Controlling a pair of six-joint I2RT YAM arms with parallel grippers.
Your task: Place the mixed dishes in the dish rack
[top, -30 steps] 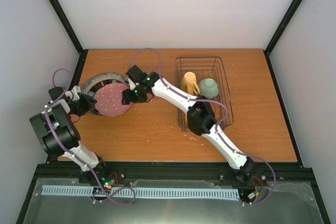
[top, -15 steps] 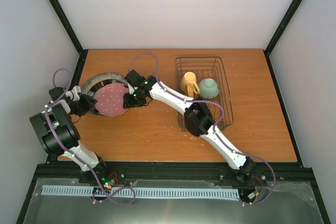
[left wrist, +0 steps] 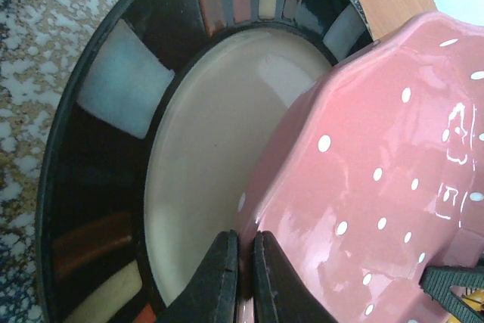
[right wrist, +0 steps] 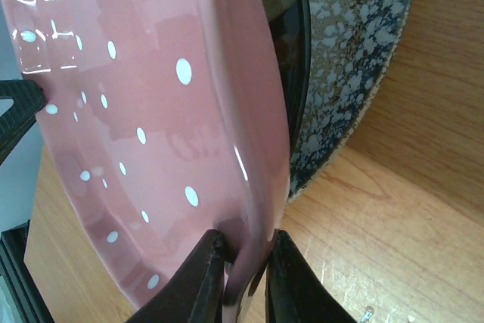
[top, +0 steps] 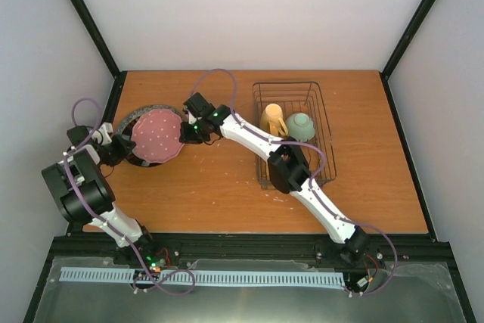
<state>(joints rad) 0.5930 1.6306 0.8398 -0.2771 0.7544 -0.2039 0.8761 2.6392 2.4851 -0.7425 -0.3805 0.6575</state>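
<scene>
Rim of the pink plate [top: 157,135] is being pinched on opposite sides by the left gripper [left wrist: 243,249] and right gripper [right wrist: 246,251], tilting over the grey plate [right wrist: 355,58]; mug [top: 271,120] and bowl [top: 301,125] are sitting in the dish rack [top: 299,100].

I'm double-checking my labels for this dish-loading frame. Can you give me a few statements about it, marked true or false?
1. The yellow handled mug sits inside the dark wire dish rack. True.
2. The small pale green bowl lies on the table outside the rack. False: it is in the rack beside the mug.
3. The left gripper and right gripper both clamp the rim of the pink white-dotted plate. True.
4. The pink plate lies flat. False: it is tilted.
5. The grey speckled plate is in the rack. False: it lies on the table, under a black-rimmed plate.
</scene>
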